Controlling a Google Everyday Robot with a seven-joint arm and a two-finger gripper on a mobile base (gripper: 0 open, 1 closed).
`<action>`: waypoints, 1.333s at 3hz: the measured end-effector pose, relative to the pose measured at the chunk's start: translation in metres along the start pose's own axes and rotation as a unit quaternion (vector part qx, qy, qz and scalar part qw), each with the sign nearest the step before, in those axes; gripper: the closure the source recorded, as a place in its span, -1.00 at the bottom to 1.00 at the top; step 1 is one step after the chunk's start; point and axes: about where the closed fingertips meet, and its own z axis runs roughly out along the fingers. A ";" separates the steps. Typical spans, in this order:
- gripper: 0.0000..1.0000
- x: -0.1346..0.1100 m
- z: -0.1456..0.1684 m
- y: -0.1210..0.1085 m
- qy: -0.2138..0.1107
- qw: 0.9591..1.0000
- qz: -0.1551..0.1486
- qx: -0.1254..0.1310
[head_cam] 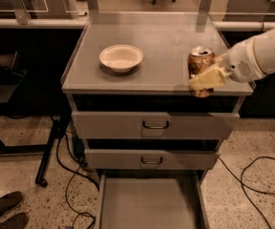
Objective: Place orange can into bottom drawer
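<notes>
The orange can [200, 61] is held upright in the gripper [200, 81], near the right front corner of the grey cabinet top [161, 32], its silver rim and pull tab facing up. The gripper's cream tip lies across the front of the can's lower half, hiding part of the label. The gripper is grasping the can and carrying it. The white arm [264, 54] reaches in from the right, directly behind the gripper.

To the left of the gripper and well apart from it, a shallow cream bowl [121, 57] sits on the same top, right side up.

Below the gripper, the two upper drawers [154, 124] are pushed in, each with a dark handle at its middle. Further below and a little to the left, the bottom drawer [147, 202] is pulled out toward the camera. It is a wide, shallow grey tray with thin side walls, and its floor is bare. The can is outside it, held in the air at the cabinet top's front edge.

Dark cables [259, 175] trail over the speckled floor, low and to the right of the gripper. A pair of shoes [4, 210] shows at the lower left edge, far from it.
</notes>
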 end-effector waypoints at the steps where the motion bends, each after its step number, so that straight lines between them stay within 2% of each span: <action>1: 1.00 0.033 -0.037 0.051 0.052 0.998 0.037 0.005; 2: 1.00 0.039 -0.044 0.065 0.065 0.997 0.041 0.006; 3: 1.00 0.040 -0.044 0.065 0.065 0.997 0.041 0.006; 4: 1.00 0.088 0.011 0.096 0.091 0.991 0.087 -0.041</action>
